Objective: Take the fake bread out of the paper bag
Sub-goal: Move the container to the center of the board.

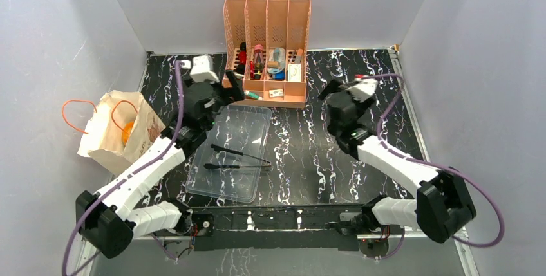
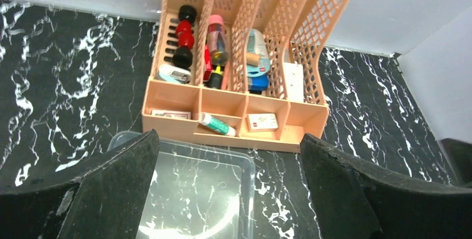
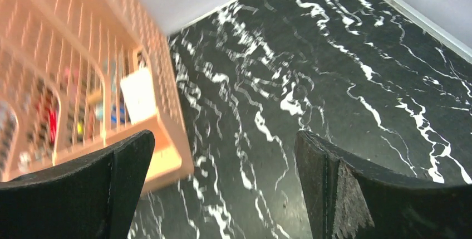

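The top view looks down from high behind the arm bases, taking in the whole counter (image 1: 309,154). Both wrist views sit low and close, facing the back wall. All three share the peach organizer (image 2: 222,101).

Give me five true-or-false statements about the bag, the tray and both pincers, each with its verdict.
1. The paper bag sits left of the clear tray. True.
2. The left pincer grips bread. False: it is open and empty.
3. The black tongs lie in the tray. True.
4. Bread already lies in the tray. False: it holds only the tongs; an orange piece shows inside the bag.
5. The right pincer is shut. False: it is open, holding nothing.
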Controlling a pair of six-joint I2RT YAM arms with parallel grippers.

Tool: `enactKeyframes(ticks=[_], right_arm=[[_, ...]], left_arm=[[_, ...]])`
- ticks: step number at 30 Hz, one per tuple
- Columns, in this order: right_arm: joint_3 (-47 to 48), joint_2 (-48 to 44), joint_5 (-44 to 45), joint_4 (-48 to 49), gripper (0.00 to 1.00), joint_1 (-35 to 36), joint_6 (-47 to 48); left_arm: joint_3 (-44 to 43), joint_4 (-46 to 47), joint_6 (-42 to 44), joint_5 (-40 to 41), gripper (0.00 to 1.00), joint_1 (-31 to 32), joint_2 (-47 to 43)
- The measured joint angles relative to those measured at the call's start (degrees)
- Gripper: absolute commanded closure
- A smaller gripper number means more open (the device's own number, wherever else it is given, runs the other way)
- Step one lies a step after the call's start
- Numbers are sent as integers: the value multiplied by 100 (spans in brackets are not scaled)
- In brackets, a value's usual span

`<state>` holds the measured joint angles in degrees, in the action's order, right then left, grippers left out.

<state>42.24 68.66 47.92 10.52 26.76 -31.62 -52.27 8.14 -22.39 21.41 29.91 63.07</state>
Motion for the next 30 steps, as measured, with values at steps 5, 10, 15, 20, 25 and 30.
enactKeyframes(ticks=[5,10,15,20,25,30], right_arm=[[46,363,496,236,10,1261,1318],[35,319,461,570,12,2120,2323],[-127,319,468,791,13,3191,2837],[-197,669,509,966,12,4155,3176],[-197,1178,481,979,11,4594,3322],[-197,1259,118,946,10,4651,3327]], left_arm=[[-1110,-719,721,1709,2,1425,428],[-1969,-1554,1054,3606,2,1834,444],[-1803,-675,2638,5357,2,1810,24],[-1471,496,4186,6238,2,1685,-299],[-1731,-638,3718,6572,2,1438,-597],[-2140,-1327,3606,6675,2,1401,-737]])
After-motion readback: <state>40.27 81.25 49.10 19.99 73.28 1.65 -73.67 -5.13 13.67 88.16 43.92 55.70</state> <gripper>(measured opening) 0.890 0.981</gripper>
